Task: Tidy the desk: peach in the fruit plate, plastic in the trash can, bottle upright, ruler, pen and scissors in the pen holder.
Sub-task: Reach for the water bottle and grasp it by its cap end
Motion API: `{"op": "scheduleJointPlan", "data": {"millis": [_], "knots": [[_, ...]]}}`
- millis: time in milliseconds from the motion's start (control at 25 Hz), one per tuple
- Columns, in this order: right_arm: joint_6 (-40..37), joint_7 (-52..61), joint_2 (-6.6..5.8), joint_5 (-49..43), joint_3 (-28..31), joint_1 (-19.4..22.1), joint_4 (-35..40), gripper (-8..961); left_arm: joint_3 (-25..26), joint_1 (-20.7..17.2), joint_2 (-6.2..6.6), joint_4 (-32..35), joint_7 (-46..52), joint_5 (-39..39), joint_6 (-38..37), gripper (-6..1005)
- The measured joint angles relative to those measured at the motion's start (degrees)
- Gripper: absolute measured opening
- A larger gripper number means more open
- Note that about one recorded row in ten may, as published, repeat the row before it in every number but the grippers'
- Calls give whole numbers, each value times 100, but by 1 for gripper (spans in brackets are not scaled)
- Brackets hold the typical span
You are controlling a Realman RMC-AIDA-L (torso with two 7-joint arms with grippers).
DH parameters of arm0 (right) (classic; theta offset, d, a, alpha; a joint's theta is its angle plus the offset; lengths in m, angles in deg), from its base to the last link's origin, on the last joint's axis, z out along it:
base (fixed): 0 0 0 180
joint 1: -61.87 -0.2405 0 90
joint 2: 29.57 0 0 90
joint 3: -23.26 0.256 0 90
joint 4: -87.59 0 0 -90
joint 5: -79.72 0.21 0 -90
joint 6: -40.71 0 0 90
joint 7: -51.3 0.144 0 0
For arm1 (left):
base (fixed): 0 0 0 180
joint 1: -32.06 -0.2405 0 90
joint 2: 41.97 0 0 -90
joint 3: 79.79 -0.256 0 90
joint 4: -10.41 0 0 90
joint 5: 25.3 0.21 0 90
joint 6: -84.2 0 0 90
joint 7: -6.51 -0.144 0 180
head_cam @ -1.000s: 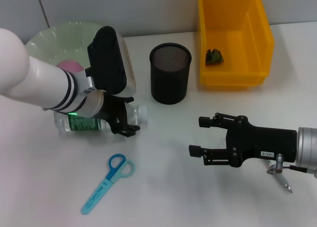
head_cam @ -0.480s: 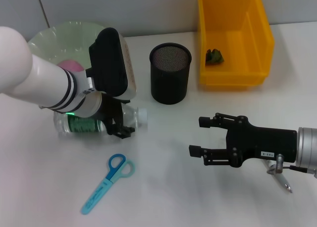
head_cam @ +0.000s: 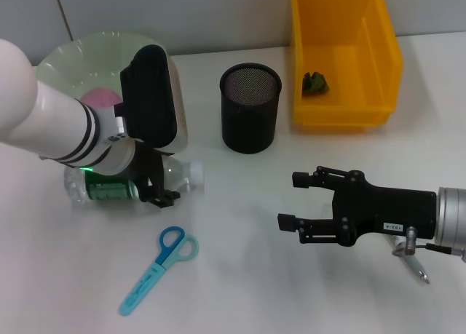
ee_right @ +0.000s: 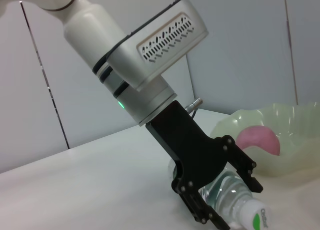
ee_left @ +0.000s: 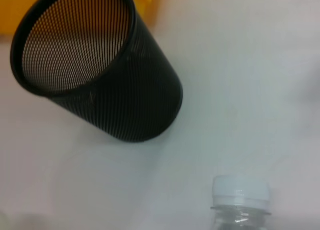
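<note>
The clear bottle (head_cam: 102,190) with a green label lies on its side on the table; its white cap (ee_left: 241,190) points toward the black mesh pen holder (head_cam: 250,108). My left gripper (head_cam: 159,183) is shut around the bottle near its neck, as the right wrist view (ee_right: 232,202) shows. The pink peach (head_cam: 102,97) lies in the pale green plate (head_cam: 69,57). Blue scissors (head_cam: 159,268) lie in front of the bottle. My right gripper (head_cam: 293,200) is open and empty at mid-table. A pen (head_cam: 415,265) lies under the right arm. Green plastic (head_cam: 314,83) sits in the yellow bin (head_cam: 342,112). No ruler shows.
The pen holder stands upright between the plate and the yellow bin. A wall runs along the back edge of the table. White tabletop lies between the scissors and my right gripper.
My left gripper has moved left and a little toward the front, and the bottle has slid with it. The right arm has not moved.
</note>
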Motion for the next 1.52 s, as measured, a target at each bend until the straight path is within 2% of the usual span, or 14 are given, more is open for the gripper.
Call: {"op": "scheduleJointPlan", "data": {"millis": [760, 1160, 1520], "knots": [[14, -4, 0, -1, 3, -48, -97, 842, 12, 71, 1, 26, -28, 73, -297, 716], [5, -4, 0, 0, 3, -47, -97, 842, 265, 83, 1, 143, -16, 4, -428, 681], [-29, -6, 0, -1, 25, -59, -97, 843, 410, 88, 17, 154, -114, -213, -569, 541]]}}
